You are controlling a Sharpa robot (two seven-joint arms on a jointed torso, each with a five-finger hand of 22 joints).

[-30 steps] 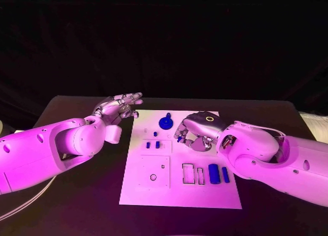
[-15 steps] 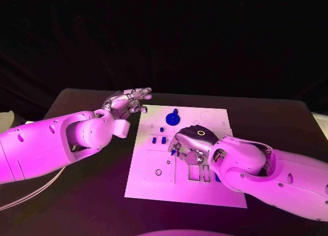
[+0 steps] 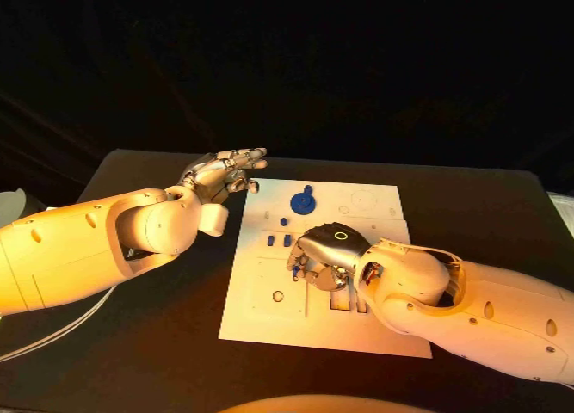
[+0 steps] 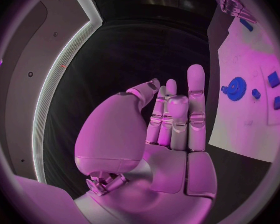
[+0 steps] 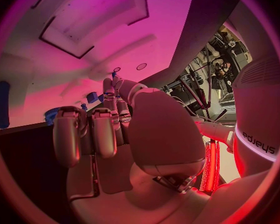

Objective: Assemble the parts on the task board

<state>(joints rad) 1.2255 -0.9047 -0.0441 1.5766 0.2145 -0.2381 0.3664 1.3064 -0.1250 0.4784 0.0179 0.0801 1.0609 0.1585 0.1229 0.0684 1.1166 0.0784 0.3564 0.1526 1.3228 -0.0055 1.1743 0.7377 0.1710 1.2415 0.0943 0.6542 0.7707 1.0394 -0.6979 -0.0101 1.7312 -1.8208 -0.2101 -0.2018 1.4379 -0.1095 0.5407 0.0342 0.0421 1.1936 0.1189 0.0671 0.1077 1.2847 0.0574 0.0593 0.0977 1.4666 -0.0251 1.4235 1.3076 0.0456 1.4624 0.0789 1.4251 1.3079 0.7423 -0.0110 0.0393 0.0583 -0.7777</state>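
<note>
The right hand (image 3: 326, 252) is hovering low over the middle of the task board (image 3: 268, 310), fingers curled, possibly pinching a small blue part (image 5: 114, 75); I cannot tell. The left hand (image 3: 221, 175) is floating open, fingers apart, just beside the board's far left corner, near the blue gear (image 3: 303, 203). The board is lying flat on the black desk (image 3: 485, 206).

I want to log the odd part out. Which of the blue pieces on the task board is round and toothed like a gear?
The blue gear at the far end of the task board. The small blue blocks nearer the robot are squarish.
</note>
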